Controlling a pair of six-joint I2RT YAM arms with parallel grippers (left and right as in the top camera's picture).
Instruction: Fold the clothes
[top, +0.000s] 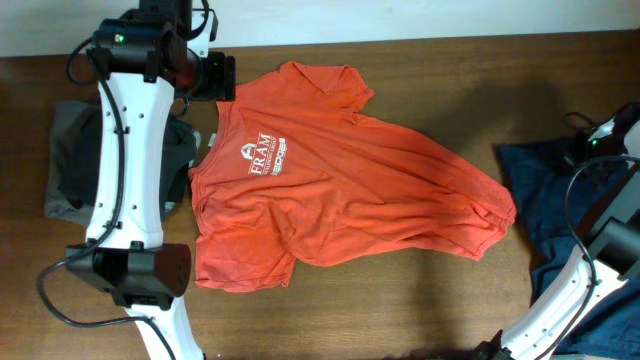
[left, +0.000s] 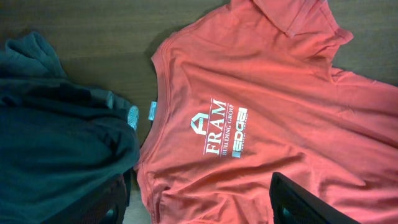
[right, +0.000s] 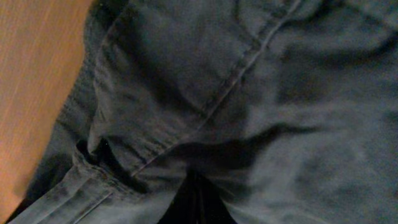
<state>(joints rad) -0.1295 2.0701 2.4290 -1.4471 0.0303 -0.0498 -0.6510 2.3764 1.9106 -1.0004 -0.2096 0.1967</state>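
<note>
An orange T-shirt (top: 340, 180) with a white FRAM logo lies spread and wrinkled on the wooden table. It also fills the left wrist view (left: 267, 106). My left gripper (top: 215, 75) hovers above the shirt's collar side, open and empty, with its fingers wide apart (left: 199, 205). A dark blue garment (top: 545, 190) lies at the right edge. My right gripper (top: 598, 138) is down on it. In the right wrist view its fingers (right: 199, 196) are closed together, with the dark cloth (right: 249, 93) bunched round them.
A crumpled dark grey garment (top: 70, 160) lies at the table's left, touching the shirt's edge in the left wrist view (left: 56, 143). Bare wood (top: 400, 300) runs along the front of the table. A cable (top: 575, 125) runs along my right arm.
</note>
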